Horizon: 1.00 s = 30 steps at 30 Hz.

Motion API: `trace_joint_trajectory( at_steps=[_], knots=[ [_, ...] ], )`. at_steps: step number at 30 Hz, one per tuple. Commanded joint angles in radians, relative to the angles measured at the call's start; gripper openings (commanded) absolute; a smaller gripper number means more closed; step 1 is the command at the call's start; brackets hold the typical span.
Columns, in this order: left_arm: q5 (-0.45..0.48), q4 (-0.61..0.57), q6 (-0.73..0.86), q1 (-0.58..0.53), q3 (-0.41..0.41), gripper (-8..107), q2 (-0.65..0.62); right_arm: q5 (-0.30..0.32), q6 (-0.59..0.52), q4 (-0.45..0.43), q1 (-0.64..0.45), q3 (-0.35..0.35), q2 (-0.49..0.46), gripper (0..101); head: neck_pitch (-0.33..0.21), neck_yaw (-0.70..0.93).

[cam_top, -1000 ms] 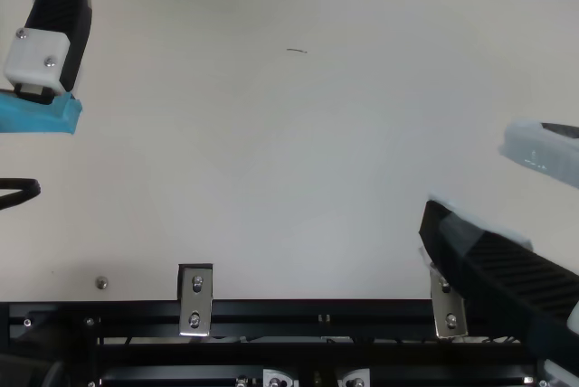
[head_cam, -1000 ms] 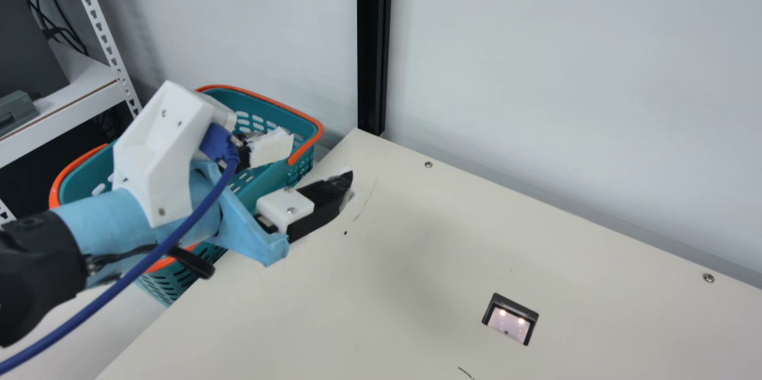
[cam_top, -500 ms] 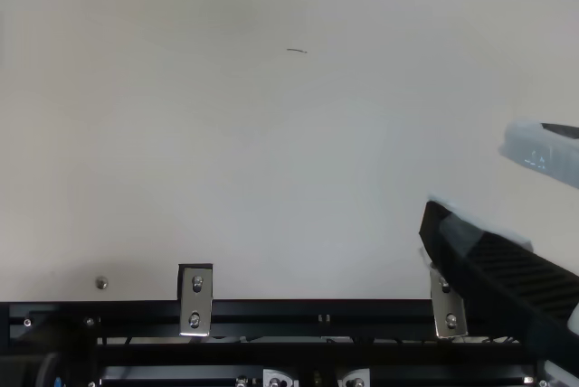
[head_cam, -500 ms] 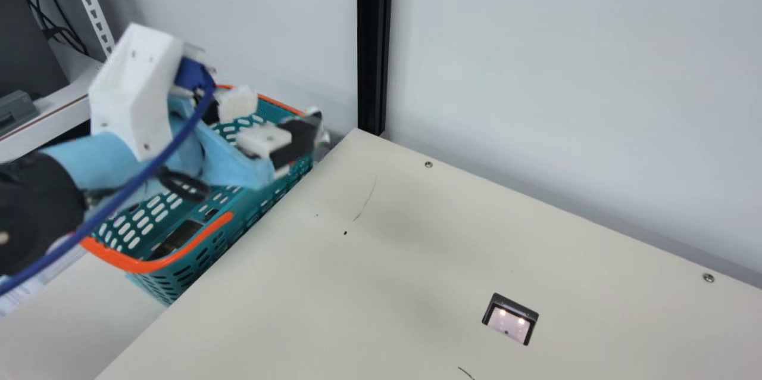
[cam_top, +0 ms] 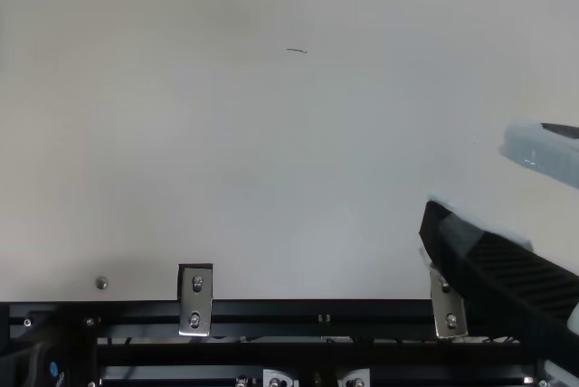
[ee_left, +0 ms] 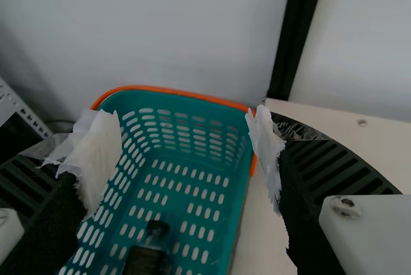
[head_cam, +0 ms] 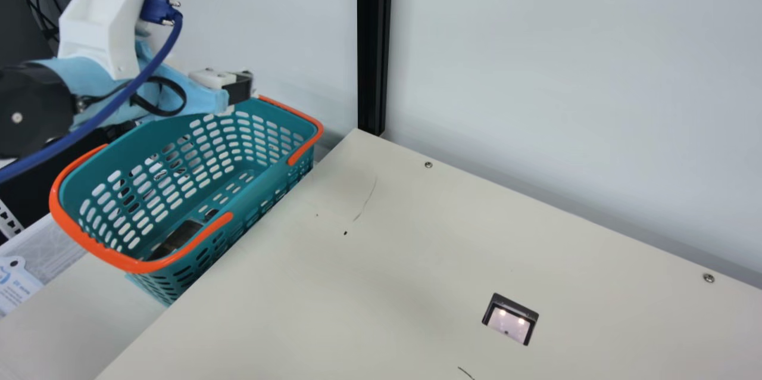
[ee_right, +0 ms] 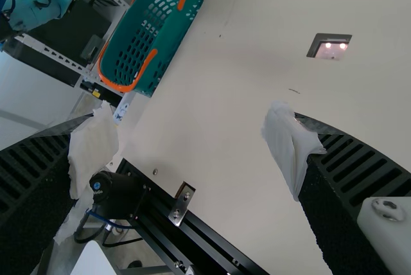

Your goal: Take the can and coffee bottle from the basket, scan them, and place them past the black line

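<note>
Picking step, likely; left gripper (ee_left: 182, 114) wide near basket (head_cam: 262, 182), coffee bottle (ee_left: 146, 257) inside; right gripper (ee_right: 187, 118) wide too; next: reach in, straddle bottle

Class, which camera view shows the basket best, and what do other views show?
The main view: both orange handles and nearly the whole basket appear, large. The left wrist view looks down inside it but cuts off one end; the right wrist view shows it smaller, farther off.

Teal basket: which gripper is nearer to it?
Left. The left gripper is raised beside the basket, which shows between its open fingers; the right gripper is also open, but across the table, on the side away from the basket.
</note>
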Motion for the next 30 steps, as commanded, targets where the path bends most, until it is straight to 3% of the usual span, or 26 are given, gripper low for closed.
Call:
trace_joint_trajectory(
  at_steps=[1, 16, 30],
  knots=[
    [0.054, 0.03, 0.0, 0.034, -0.031, 90, 0.058, 0.0, 0.0, 0.0, 0.0, 0.0, 0.0, 101, -0.026, 0.006],
    [0.266, 0.094, 0.119, 0.16, -0.212, 90, 0.391, 0.0, 0.0, 0.0, 0.0, 0.0, 0.0, 101, -0.026, 0.006],
    [0.357, 0.05, 0.344, 0.181, -0.278, 90, 0.59, 0.0, 0.0, 0.0, 0.0, 0.0, 0.0, 101, -0.026, 0.006]
  ],
)
